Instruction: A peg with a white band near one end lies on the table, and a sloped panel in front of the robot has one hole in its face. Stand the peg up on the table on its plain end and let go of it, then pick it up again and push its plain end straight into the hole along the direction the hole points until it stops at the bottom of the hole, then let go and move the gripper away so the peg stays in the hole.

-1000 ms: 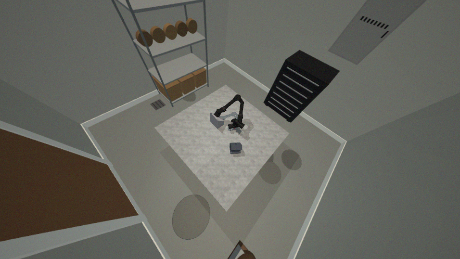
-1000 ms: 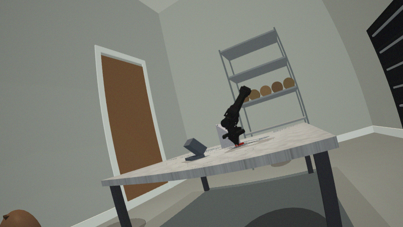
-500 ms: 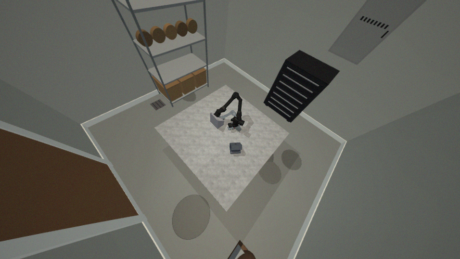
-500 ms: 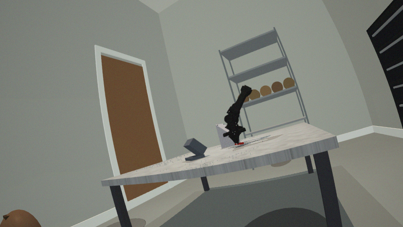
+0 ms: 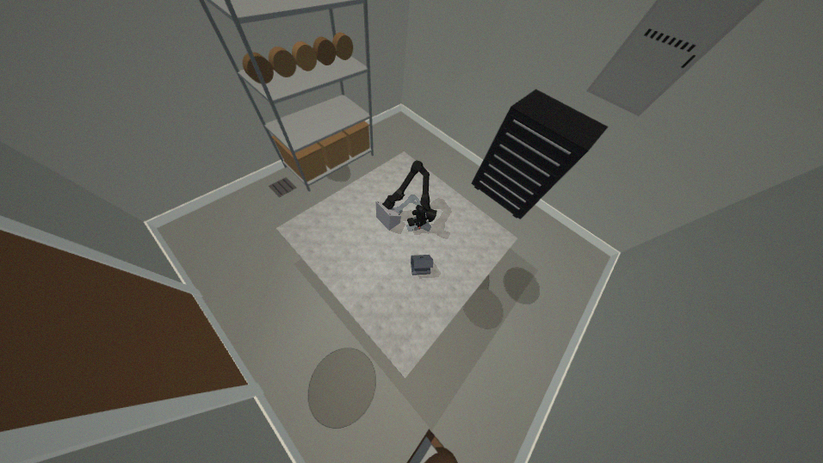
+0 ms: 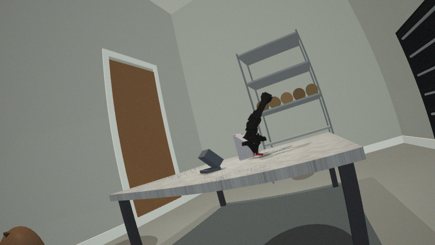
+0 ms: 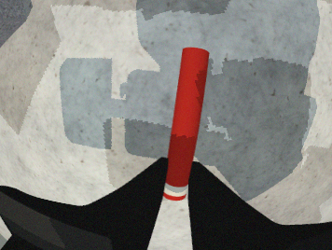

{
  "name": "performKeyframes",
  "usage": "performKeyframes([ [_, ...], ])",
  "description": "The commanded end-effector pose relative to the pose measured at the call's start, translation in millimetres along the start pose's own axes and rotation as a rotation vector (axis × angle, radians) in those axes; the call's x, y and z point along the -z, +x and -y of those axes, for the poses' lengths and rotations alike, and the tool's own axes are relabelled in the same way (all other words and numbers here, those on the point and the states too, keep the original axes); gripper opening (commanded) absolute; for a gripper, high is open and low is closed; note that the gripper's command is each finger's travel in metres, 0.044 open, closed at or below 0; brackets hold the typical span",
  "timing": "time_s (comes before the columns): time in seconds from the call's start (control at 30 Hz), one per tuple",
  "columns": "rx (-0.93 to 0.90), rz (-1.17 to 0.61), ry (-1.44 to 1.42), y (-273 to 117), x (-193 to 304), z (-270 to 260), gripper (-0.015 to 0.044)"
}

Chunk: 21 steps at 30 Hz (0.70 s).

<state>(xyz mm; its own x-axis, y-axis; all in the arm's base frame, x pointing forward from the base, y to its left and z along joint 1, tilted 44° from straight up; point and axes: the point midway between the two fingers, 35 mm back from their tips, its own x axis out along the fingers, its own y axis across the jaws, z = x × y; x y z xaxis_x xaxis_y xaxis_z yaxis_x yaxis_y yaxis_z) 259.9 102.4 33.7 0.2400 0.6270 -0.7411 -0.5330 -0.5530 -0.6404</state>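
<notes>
You've got the gripper (image 5: 420,220) (image 6: 255,152) (image 7: 178,166) pinched shut on the red peg (image 6: 259,154) (image 7: 188,103), fingers close together with the peg between them. The grip is down toward the white band (image 7: 176,190), so the banded end sits by the fingertips and the plain end pokes out away from them. Your peg isn't upright, btw: in the exterior view it's roughly flat, right down low at the table (image 5: 368,276) (image 6: 188,179). Can't tell you if it's actually touching the wood or just above it. The top view is too small to help you there.

Your arm (image 5: 425,187) (image 6: 253,121) is bent high in the middle and reaches down to the peg. From the exterior side, you can see the pale block (image 5: 387,216) (image 6: 243,148) standing partly behind it. The dark tilted block (image 5: 422,263) (image 6: 210,157) is on the table too, leaning over its flat foot (image 6: 209,170), apart from both gripper and peg. You can't really make out a proper hole in either block from these angles, so no peg in a hole for you right now.
</notes>
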Motion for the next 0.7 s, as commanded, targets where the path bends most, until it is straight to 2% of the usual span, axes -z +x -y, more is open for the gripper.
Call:
performKeyframes([
  [0.0, -0.002, -0.032, 0.002, -1.5, -2.3, -1.0, 0.005],
  [0.67, -0.002, -0.206, 0.003, -11.1, -11.8, -0.8, 0.005],
])
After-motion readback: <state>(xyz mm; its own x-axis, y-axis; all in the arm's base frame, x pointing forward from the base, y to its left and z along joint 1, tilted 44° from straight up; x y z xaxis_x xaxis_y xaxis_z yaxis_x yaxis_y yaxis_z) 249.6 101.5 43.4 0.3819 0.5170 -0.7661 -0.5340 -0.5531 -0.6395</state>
